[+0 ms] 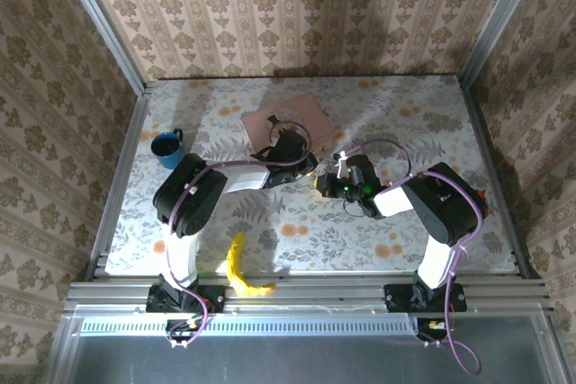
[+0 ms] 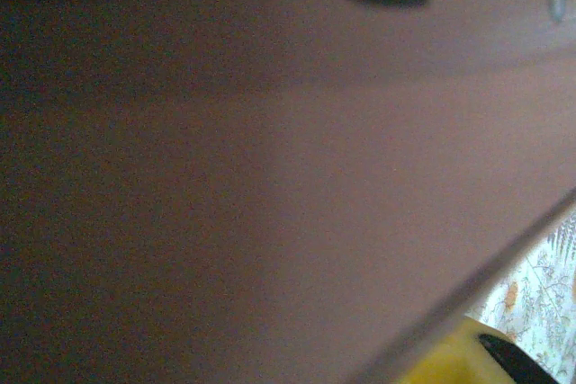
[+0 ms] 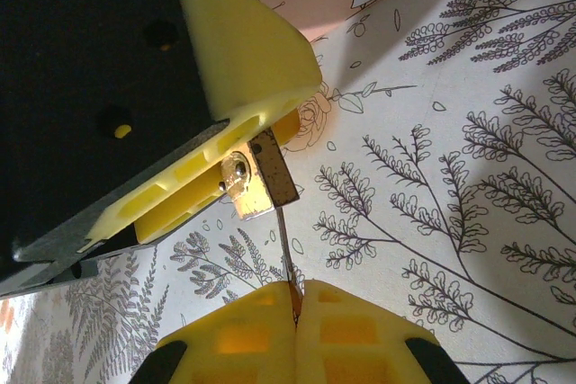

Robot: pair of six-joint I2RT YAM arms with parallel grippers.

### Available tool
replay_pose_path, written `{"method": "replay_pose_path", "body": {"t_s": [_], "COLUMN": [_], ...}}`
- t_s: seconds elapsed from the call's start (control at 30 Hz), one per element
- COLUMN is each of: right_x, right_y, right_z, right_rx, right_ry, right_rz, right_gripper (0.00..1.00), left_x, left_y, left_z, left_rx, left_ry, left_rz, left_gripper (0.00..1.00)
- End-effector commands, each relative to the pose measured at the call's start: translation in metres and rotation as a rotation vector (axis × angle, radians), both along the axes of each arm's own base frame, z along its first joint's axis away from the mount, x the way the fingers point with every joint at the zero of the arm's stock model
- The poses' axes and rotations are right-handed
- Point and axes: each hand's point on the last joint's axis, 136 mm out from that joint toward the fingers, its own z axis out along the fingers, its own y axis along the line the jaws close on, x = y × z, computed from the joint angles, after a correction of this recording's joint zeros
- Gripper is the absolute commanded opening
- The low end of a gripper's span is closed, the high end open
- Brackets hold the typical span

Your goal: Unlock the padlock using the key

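Note:
The small brass padlock (image 3: 255,182) sits pinched between the yellow fingers (image 3: 243,51) of my left gripper (image 1: 310,171), which is shut on it just above the table. My right gripper (image 3: 295,299) is shut on the key (image 3: 284,245). The key's thin blade shows edge-on and points up to the padlock's lower edge, touching or nearly touching it. In the top view, the right gripper (image 1: 326,185) meets the left one at the table's middle, below the pink box (image 1: 283,123). The blurred pink box (image 2: 270,177) spreads close across the left wrist view, with one yellow finger (image 2: 454,357) at the bottom right.
A blue mug (image 1: 168,147) stands at the left of the flowered tablecloth (image 1: 405,123). A yellow banana (image 1: 238,267) lies near the front edge by the left arm's base. Papered walls close in the table on three sides.

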Motion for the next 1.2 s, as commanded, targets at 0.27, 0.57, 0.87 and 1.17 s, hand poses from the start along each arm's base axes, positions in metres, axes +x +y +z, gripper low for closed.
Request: {"method": "replay_pose_path", "body": {"t_s": [0.27,0.57,0.87,1.17], "right_x": [0.010,0.010,0.011,0.011], "right_y": [-0.006,-0.002,0.002,0.006], "right_z": [0.019,0.022,0.021,0.021], "right_rx": [0.044,0.052,0.063,0.057], "right_ry": [-0.075,-0.080,-0.072,-0.066], "right_rz": [-0.041,-0.018,-0.005,0.005], "right_gripper": [0.00,0.00,0.00,0.00], "left_x": [-0.013,-0.012,-0.013,-0.013], "left_y": [-0.004,-0.007,-0.010,-0.016], "left_z": [0.000,0.001,0.001,0.003], "left_rx": [-0.056,-0.062,-0.068,-0.078], "left_ry": [0.071,0.070,0.075,0.076], "left_rz": [-0.005,-0.010,-0.021,-0.036], "left_gripper": [0.00,0.00,0.00,0.00]}}
